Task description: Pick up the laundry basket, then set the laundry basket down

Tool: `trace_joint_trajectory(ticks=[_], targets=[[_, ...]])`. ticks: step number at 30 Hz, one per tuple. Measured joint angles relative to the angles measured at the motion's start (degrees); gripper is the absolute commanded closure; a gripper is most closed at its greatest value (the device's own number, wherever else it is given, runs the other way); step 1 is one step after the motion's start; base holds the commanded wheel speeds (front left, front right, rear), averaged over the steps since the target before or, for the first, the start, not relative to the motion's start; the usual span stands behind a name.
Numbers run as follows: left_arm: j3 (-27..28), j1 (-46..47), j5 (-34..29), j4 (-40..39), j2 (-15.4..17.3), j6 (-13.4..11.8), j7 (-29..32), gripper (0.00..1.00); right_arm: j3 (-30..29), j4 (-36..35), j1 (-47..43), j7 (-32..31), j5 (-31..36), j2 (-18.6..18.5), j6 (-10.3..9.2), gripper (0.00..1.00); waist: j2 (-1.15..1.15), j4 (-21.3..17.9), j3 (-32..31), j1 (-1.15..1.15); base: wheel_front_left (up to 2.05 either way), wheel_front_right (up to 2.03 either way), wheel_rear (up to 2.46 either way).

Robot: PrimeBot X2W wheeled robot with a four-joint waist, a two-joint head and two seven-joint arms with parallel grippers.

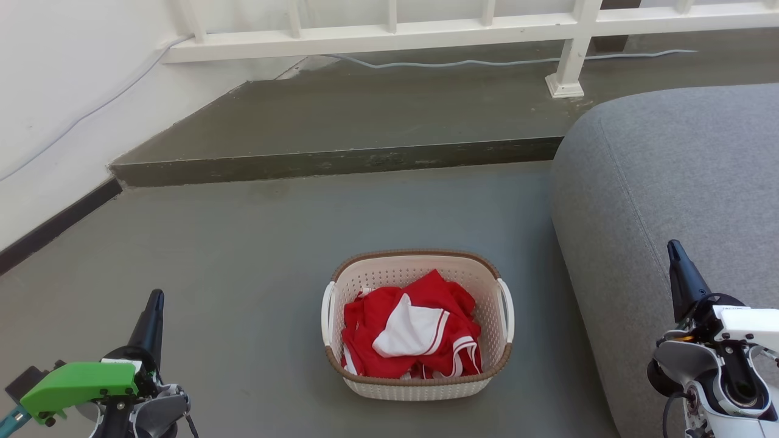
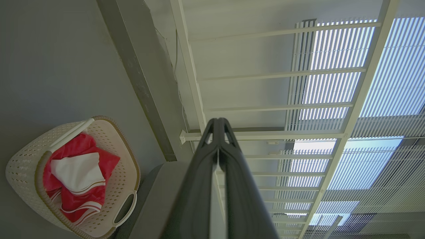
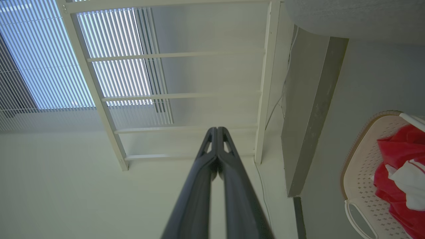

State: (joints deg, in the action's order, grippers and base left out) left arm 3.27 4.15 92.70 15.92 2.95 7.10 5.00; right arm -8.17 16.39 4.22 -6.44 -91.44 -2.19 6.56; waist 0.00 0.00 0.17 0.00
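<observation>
Cream-white perforated plastic with a brown woven-look rim: the laundry basket [image 1: 420, 388] sits upright on the grey floor [image 1: 243, 243], straight ahead of me and between my two arms. Both white loop handles are free, one on the basket's left side [image 1: 327, 313] and one on its right [image 1: 506, 310]. A heap of red and white clothing [image 1: 414, 328] lies inside, below the rim.

My left gripper [image 1: 156, 298] hangs at the lower left of the head view, well apart from the basket. In the left wrist view its fingers [image 2: 218, 121] are pressed together along their length, holding nothing, and the basket [image 2: 23, 166] lies off to one side. My right gripper [image 1: 674, 246] is raised at the lower right, in front of the grey sofa [image 1: 669, 182]. Its fingers [image 3: 217, 129] also meet at the tips with nothing between them, and the basket's wall [image 3: 362, 172] shows at that view's edge.

The basket stands near the sofa's front; I think there is a strip of floor between them, though the angle makes that hard to judge. Beyond the basket a dark step [image 1: 341, 161] rises to a platform with a white railing [image 1: 389, 36] and a pale cable [image 1: 487, 62].
</observation>
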Motion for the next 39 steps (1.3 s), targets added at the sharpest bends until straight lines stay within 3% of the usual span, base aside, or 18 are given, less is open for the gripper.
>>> trace_joint_trajectory(ticks=[39], targets=[[0.09, 0.00, 0.00, -0.03, -0.02, 0.00, 0.07, 1.00, 0.08, -0.18, 0.00, 0.01, -0.01, 0.01, 0.00, 1.00, 0.00, 0.00, 0.00, 0.00, 0.00, 0.00, 0.00]])
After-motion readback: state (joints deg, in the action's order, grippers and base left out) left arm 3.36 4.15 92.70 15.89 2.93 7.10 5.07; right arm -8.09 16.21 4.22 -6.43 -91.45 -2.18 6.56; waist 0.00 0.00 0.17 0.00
